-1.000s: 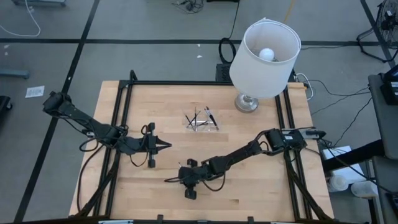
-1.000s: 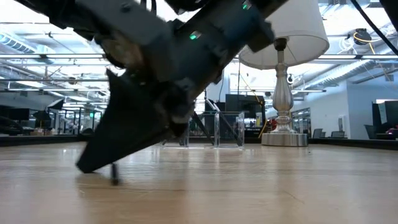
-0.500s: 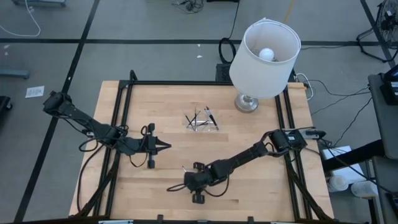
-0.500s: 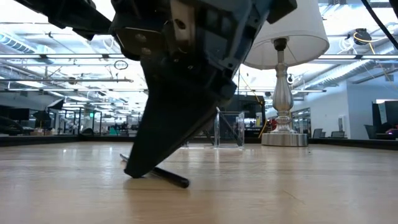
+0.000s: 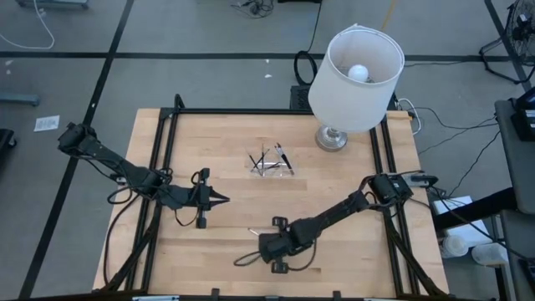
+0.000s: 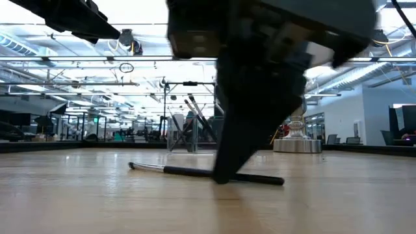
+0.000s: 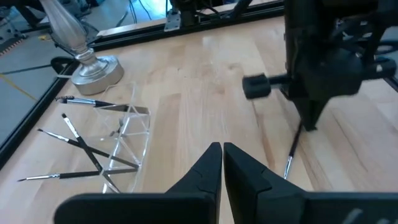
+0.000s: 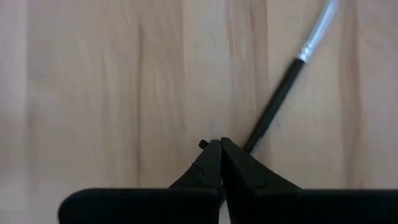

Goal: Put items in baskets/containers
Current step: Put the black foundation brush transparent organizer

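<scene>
In the low view the right hand [image 6: 224, 175] fills the upper middle of the frame as a dark blur, its upper part cut off by the top edge. It hides the middle stretch of the loose stick [image 6: 195, 172] lying on the desk [image 6: 338, 195], and most of the lamp [image 6: 296, 133] at right of centre.

In the right wrist view the stick [image 8: 277, 102] runs out past the top right edge, so its pale end is cut off, and its lower end vanishes behind the closed fingertips [image 8: 211, 155].

From the high view the clear tray [image 5: 272, 165] at upper centre is too small to count its sticks.
</scene>
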You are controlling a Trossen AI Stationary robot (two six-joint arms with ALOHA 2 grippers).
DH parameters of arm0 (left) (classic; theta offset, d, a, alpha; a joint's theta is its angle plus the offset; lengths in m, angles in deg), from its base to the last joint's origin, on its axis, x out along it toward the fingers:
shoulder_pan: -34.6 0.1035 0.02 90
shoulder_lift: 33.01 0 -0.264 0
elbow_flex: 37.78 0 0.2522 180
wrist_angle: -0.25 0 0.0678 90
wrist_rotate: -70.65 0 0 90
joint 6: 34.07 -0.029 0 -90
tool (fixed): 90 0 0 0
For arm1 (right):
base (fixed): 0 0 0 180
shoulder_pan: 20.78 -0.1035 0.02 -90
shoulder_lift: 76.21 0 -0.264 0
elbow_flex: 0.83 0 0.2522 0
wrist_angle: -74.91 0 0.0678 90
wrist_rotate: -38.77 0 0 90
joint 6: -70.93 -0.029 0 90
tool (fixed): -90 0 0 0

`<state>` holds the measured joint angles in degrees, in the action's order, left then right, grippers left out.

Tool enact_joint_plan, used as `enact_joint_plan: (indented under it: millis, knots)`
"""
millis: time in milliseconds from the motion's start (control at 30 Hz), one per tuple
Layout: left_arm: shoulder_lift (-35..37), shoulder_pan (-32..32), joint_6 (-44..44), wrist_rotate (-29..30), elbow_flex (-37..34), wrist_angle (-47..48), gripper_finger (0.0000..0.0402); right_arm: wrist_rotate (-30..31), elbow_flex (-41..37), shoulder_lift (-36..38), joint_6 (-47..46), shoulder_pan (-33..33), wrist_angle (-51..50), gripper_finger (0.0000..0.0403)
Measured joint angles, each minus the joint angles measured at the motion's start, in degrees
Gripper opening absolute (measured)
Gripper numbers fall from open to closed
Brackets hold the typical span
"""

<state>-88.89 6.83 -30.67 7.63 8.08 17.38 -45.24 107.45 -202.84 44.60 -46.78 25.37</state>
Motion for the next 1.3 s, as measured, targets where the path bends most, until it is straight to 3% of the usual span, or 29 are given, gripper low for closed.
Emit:
enact_joint_plan:
  millis: [233,367,667,800,1100,1300]
  knots:
    - [0.00,-0.09,0.02,-1.06,0.00,0.12,0.0026,8.93,-0.46,2.52,2.66,-2.63,-0.19,0.0000]
    - [0.00,-0.09,-0.07,-1.42,0.00,-0.15,0.0026,14.19,-0.29,4.56,4.13,-3.57,4.72,0.0000]
    - [0.00,-0.09,-0.18,-2.15,0.00,0.13,0.0026,17.94,-0.10,6.77,4.57,-3.04,11.54,0.0002]
    - [0.00,-0.09,-0.20,-3.56,-0.02,0.46,0.0026,13.33,-0.14,6.54,0.89,-0.51,9.49,0.0033]
    - [0.00,-0.09,-0.33,-3.59,-0.02,1.21,0.0026,5.93,-5.01,6.17,-1.55,1.95,10.27,0.0148]
    - [0.00,-0.09,-0.27,-3.51,-0.02,1.14,0.0026,6.81,-9.46,6.14,-3.47,2.32,12.98,0.0172]
